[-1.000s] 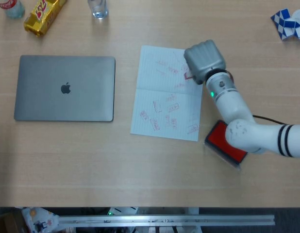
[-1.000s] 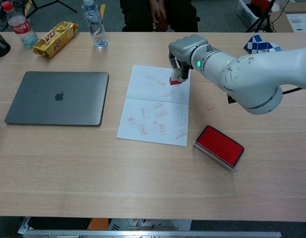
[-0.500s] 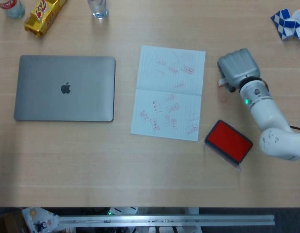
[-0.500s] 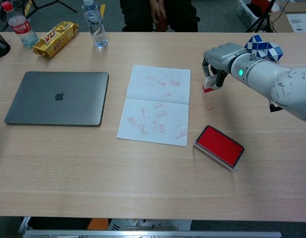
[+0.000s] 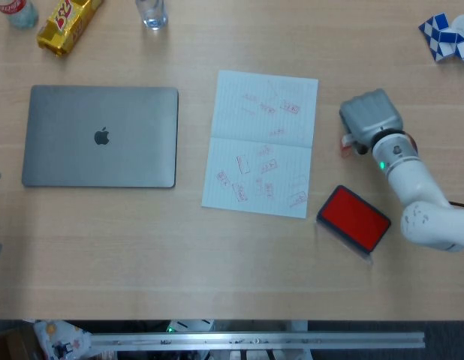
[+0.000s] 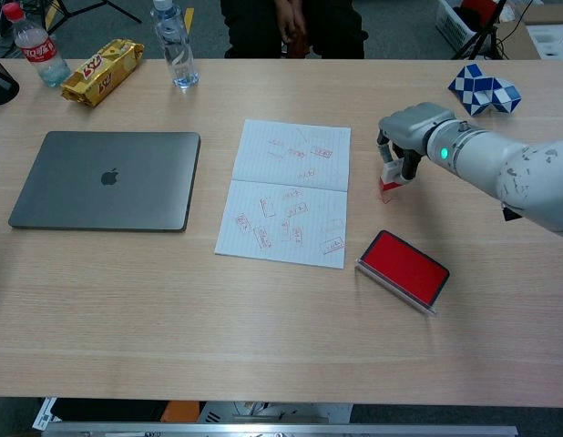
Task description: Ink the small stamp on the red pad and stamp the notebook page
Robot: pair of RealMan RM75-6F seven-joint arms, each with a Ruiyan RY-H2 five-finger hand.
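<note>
We've got the right hand [image 6: 404,137] pinching the small stamp [image 6: 388,185] from above, fingers curled down around its top; the stamp sits low at the table [image 6: 263,319], just right of the notebook page [image 6: 291,191] and above the red pad [image 6: 402,268]. Can't tell from either view whether its base is touching the wood or hanging just off it. Left hand shows only its fingertips, at the left edge of the head view.

Step in hand, as we read it: setting the stamp down or carrying it toward the pad for fresh ink. To do it well we keep the stamp upright, face flat and parallel w/ the surface, and lower straight, no tilt, since a tilted face inks or prints one edge only. If we go to the pad, we come down square on the red field, not the clear rim at its near edge. If we're parking it, we hold the pinch till the base is fully seated, so it doesn't topple.

The stamp: small block, pale upper body, red at the bottom, mostly hidden by the fingers in the head view. The page is a lined spread, already carrying many red rectangular prints, esp. on the lower half. The pad lies open, angled, red surface up.
</note>
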